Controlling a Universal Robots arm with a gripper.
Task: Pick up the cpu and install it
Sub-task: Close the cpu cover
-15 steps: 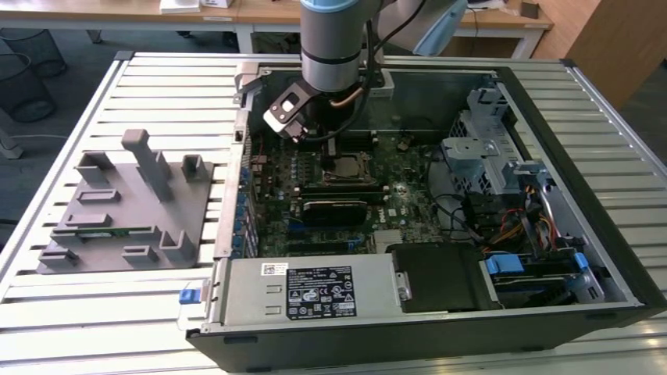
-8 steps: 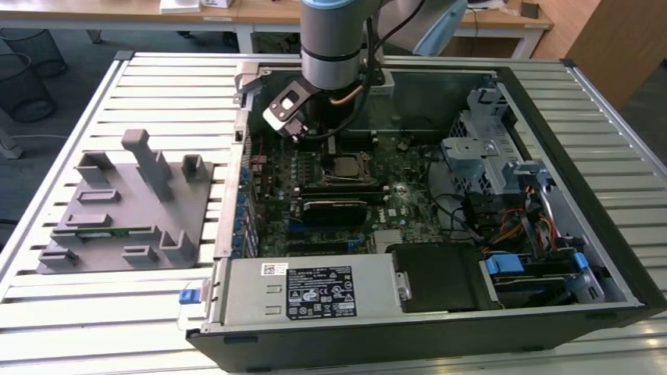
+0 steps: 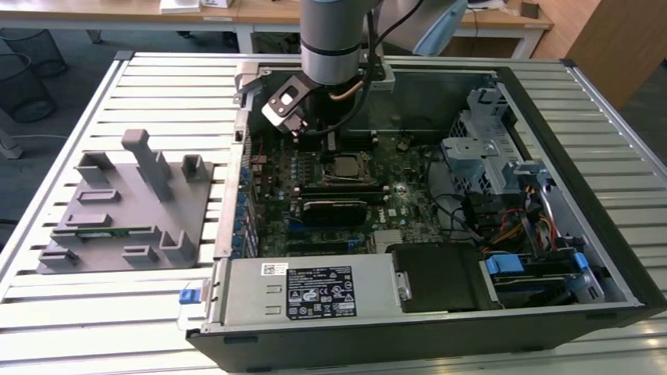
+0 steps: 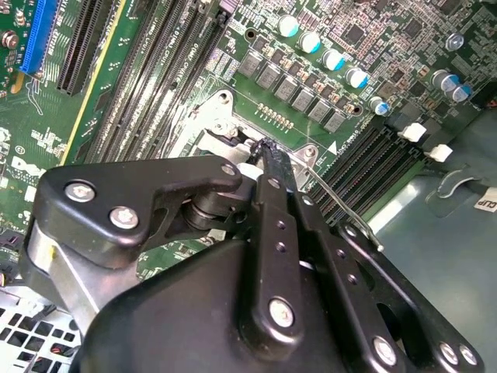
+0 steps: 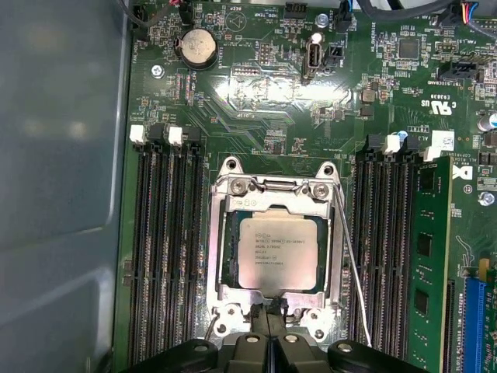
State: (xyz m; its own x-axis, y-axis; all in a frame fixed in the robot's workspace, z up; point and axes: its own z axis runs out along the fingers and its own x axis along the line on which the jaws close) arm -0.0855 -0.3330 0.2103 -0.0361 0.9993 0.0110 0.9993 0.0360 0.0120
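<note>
The cpu (image 5: 277, 252) lies flat in the socket frame (image 5: 224, 256) on the motherboard (image 5: 256, 101), its shiny grey lid up and a thin dark green rim showing all round. The exterior view shows it (image 3: 345, 166) in the same place, inside the open computer case (image 3: 610, 258). The metal frame borders it on all 4 sides, and a thin wire lever (image 5: 349, 264) runs along 1 side of the frame, between it and a bank of memory slots (image 5: 384, 256).

I judge the chip to be light, thin and fully stiff, so it will not flex in a grip. The polished lid looks slippery, and the contact side underneath is likely delicate, so tilting or dragging it would be risky. The sensible hold is across 2 opposite edges at the green rim, keeping it level, with nothing pressing on the lid.

My pincer (image 5: 269, 312) is clenched with its 2 fingers pressed together and nothing between them, as the second wrist view (image 4: 266, 149) also suggests. The tips sit over the edge of the socket frame, just beside the nearest side of the chip and not on its lid. I cannot tell how high above the frame they hang.
</note>
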